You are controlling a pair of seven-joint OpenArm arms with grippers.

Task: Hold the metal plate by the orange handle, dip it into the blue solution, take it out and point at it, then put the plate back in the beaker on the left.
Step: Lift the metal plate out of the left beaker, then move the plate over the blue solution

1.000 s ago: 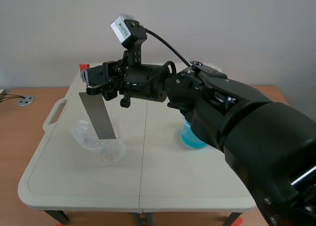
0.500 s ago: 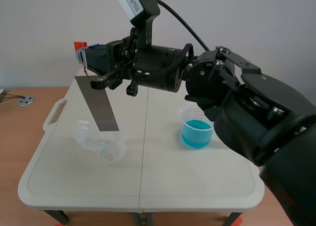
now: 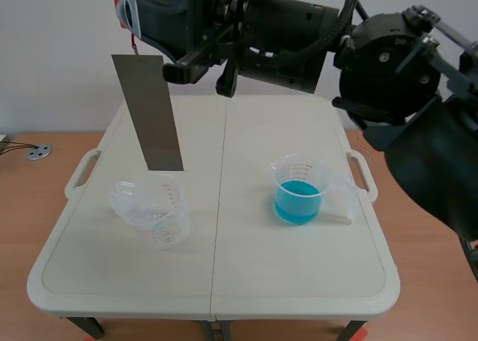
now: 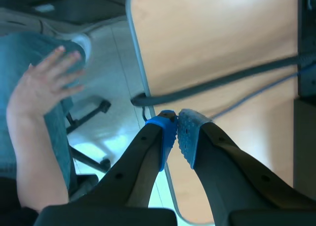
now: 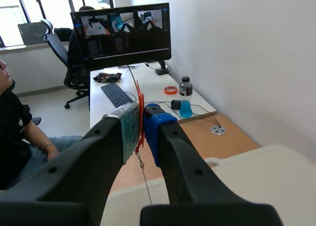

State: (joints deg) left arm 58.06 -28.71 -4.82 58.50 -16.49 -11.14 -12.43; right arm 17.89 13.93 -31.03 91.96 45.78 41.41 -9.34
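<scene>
the desk (image 3: 224, 270) is pale, with a seam running from 12 to 6 o'clock. the right arm (image 3: 388, 65) comes in from 3 o'clock and crosses high over the desk to about 11 o'clock. that height looks chosen to lift the long plate (image 3: 149, 113) clear of both beaker rims.

the plate is a grey strip hanging nearly upright, tilted a little, at about 10 o'clock. its lower edge seems to be just above the far rim of the left beaker (image 3: 153, 210), not touching it.

the left beaker stands at 8 o'clock and looks empty. the right beaker (image 3: 299, 188) stands at 3 o'clock of the seam, well apart from it. it holds the solution (image 3: 297, 203) past halfway up the cup, so the plate would need only a short, straight drop past the rim.

the right tool (image 5: 140, 122) pinches the thin orange handle (image 5: 140, 110) between its pads, and the plate hangs below it. the left tool (image 4: 177, 134) has its pads pressed together on nothing. it faces the floor off the desk, near a person's hand (image 4: 42, 87).

the dip is not yet done. bare desk lies between the beakers, so a sideways carry toward 3 o'clock has room. the swinging lower edge could clip the right beaker's rim.
</scene>
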